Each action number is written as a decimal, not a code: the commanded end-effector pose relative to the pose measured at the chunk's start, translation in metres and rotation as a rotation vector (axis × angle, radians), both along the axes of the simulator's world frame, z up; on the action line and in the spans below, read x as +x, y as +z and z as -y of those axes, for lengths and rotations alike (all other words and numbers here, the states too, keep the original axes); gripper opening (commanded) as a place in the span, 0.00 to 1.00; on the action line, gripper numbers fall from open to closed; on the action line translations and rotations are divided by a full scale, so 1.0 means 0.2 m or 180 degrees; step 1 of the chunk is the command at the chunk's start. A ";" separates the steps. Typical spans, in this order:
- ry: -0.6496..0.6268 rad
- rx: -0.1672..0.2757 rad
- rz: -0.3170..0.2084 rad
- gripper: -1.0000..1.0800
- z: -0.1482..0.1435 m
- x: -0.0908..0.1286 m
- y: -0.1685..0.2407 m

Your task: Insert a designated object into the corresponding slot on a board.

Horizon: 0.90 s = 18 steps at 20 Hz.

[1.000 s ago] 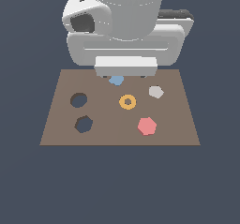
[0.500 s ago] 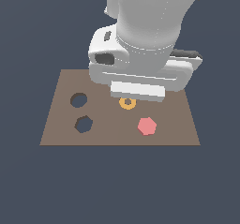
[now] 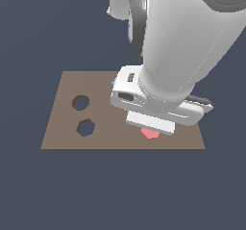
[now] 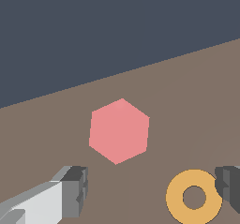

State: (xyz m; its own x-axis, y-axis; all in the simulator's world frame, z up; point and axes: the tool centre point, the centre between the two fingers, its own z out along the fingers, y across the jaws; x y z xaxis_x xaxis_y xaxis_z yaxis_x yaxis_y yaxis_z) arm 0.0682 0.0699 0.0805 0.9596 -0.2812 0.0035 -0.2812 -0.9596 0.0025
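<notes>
The salmon-red hexagonal piece (image 4: pixel 119 130) lies flat on the brown board (image 3: pixel 65 130). In the exterior view only its edge (image 3: pixel 150 134) shows under my hand, near the board's front edge toward the exterior view's right. The hexagon-like slot (image 3: pixel 85 127) is at the board's front left, with the round hole (image 3: pixel 80 102) behind it. My gripper (image 4: pixel 152 188) is open and empty above the board, the piece just beyond its fingertips (image 4: pixel 75 190). In the exterior view the hand (image 3: pixel 151 121) hides the fingers.
An orange ring (image 4: pixel 193 197) lies on the board between my fingers, close to one fingertip. A sliver of a blue piece (image 3: pixel 114 82) shows behind the hand. The arm hides the board's right half, and the pale grey pentagonal piece is hidden.
The arm has swung from the board's back edge toward its front right and lowered over the salmon piece. It now covers the ring and the grey piece in the exterior view.
</notes>
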 end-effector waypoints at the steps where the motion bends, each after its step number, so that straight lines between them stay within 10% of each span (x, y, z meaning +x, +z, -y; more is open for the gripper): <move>1: -0.0108 0.0003 0.0000 0.96 -0.02 0.04 -0.05; 18: -0.0305 0.0010 -0.0009 0.96 -0.07 0.13 -0.17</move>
State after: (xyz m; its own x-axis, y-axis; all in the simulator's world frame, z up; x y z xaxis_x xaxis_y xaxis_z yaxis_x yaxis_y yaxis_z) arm 0.0936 0.0836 0.0494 0.9285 -0.3712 0.0002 -0.3712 -0.9285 0.0000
